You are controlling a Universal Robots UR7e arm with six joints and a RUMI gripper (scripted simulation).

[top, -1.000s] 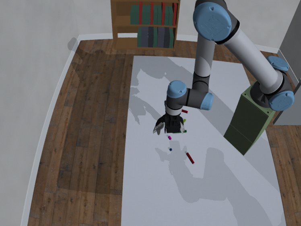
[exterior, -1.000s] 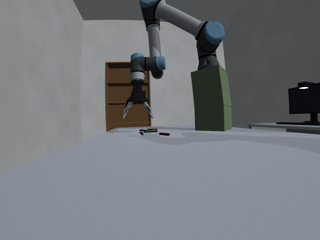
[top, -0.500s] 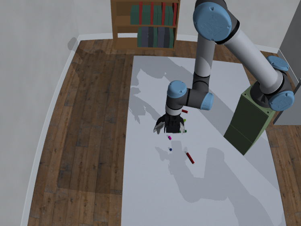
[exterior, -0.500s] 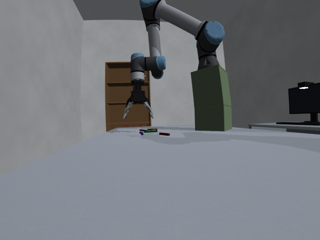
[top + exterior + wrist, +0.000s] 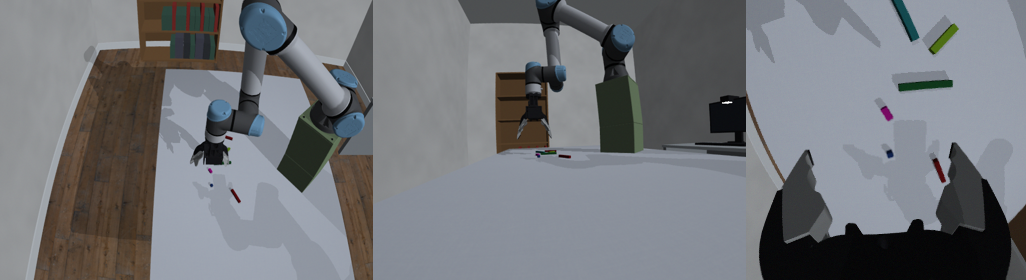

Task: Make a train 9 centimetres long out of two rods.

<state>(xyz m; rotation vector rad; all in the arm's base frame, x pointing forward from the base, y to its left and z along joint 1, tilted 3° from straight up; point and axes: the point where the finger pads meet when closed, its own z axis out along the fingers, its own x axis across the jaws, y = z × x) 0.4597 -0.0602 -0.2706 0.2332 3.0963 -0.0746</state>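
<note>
My gripper (image 5: 210, 159) hangs well above the table with its fingers wide open and nothing between them; it also shows in the exterior view (image 5: 534, 136) and the wrist view (image 5: 880, 152). Below it lie several rods, all apart from each other. In the wrist view a blue rod (image 5: 890, 154) is near the middle, a magenta rod (image 5: 887, 113) just beyond it, and a red rod (image 5: 939, 172) by the right finger. Farther off are a green rod (image 5: 925, 85), a lime rod (image 5: 944, 38) and a turquoise rod (image 5: 906, 20). In the top view the red rod (image 5: 235, 195), blue rod (image 5: 211, 185) and magenta rod (image 5: 209, 170) lie in front of the gripper.
A second dark red rod (image 5: 229, 137) lies behind the wrist. The arm's green pedestal (image 5: 307, 150) stands at the table's right. A bookshelf (image 5: 180, 30) stands on the floor beyond the table. A monitor (image 5: 727, 117) stands on another desk at the right.
</note>
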